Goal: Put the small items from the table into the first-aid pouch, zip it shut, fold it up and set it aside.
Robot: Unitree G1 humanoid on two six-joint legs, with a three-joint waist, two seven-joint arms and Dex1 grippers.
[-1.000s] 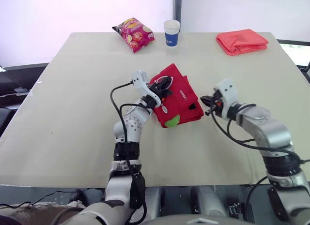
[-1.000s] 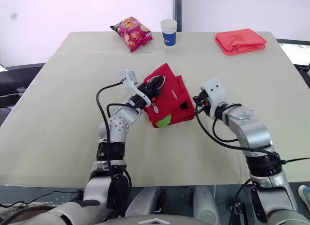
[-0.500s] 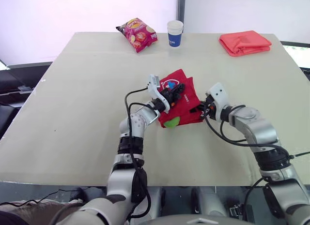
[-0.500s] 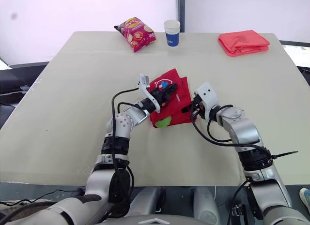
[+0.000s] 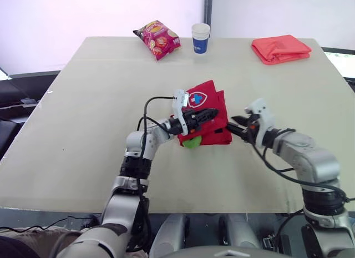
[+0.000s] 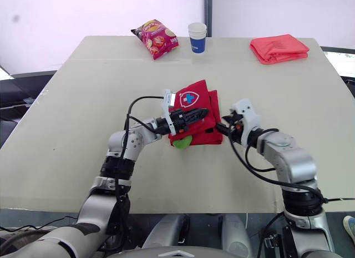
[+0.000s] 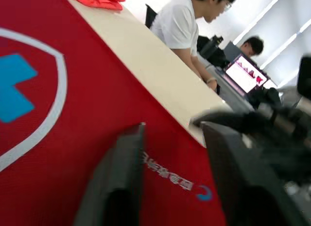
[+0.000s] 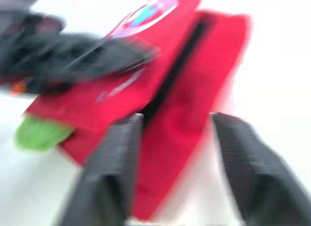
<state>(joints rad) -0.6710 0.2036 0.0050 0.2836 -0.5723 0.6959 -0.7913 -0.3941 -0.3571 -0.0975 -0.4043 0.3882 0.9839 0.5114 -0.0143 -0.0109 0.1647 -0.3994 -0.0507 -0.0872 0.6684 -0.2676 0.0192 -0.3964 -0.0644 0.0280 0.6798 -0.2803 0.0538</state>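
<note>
The red first-aid pouch [image 5: 208,116] lies folded at the middle of the table, its white shield with a blue cross [image 5: 196,98] facing up. Something green [image 5: 192,142] pokes out from under its near-left corner. My left gripper [image 5: 212,112] stretches flat across the top of the pouch, fingers [image 7: 121,187] apart over the red fabric, open. Just off the pouch's right edge, my right gripper [image 5: 233,125] points at it with its fingers [image 8: 109,172] spread, open and holding nothing.
At the back of the table stand a crisp bag [image 5: 157,39], a blue and white paper cup [image 5: 200,37] and a folded orange-red cloth [image 5: 280,48]. People sit at a laptop [image 7: 248,73] beyond the table's far right side.
Both grippers were shut and now stand open. The left one has laid the pouch's flap down flat. The right one has backed slightly away from the pouch's right edge.
</note>
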